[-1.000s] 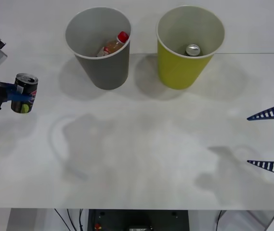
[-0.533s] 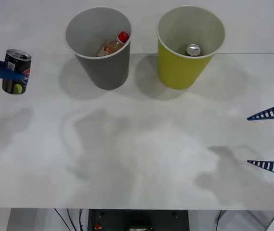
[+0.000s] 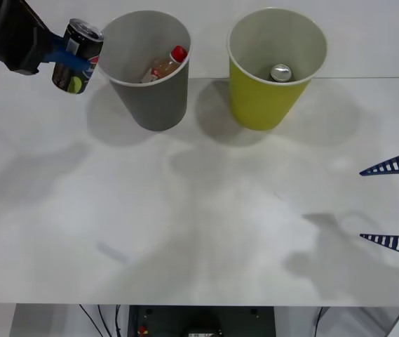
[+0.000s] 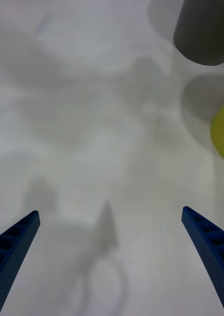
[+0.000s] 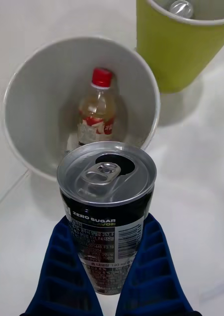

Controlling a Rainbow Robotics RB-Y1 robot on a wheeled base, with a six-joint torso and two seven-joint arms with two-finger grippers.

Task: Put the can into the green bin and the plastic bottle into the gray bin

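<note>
Front view, far left: the left gripper [image 3: 68,60] is raised off the table [image 3: 206,232], its blue fingers [image 5: 67,266] clamped on either side of the can [image 3: 77,56], which it grips around the middle of the body. The can hangs in the air just beside the gray bin's [image 3: 150,98] left rim, its long axis close to upright but leaning a little, the silver top tipped toward that bin. From the left wrist view the pull-tab end of the can faces the camera with its mouth already open, and the black label runs down between the two fingers. Just right of the can, the gray bin stands upright on the table with the plastic bottle [image 3: 164,66] lying slanted inside, its red cap up against the far right wall and its base lower, toward the middle of the bin. Next to the right, near but apart from the gray bin, stands the green bin [image 3: 266,98], upright, with another can's silver top [image 3: 280,72] showing at its bottom. At the far right edge, well apart from both bins, the right gripper [image 3: 395,205] hovers over bare table, its fingers spread wide and holding nothing.
</note>
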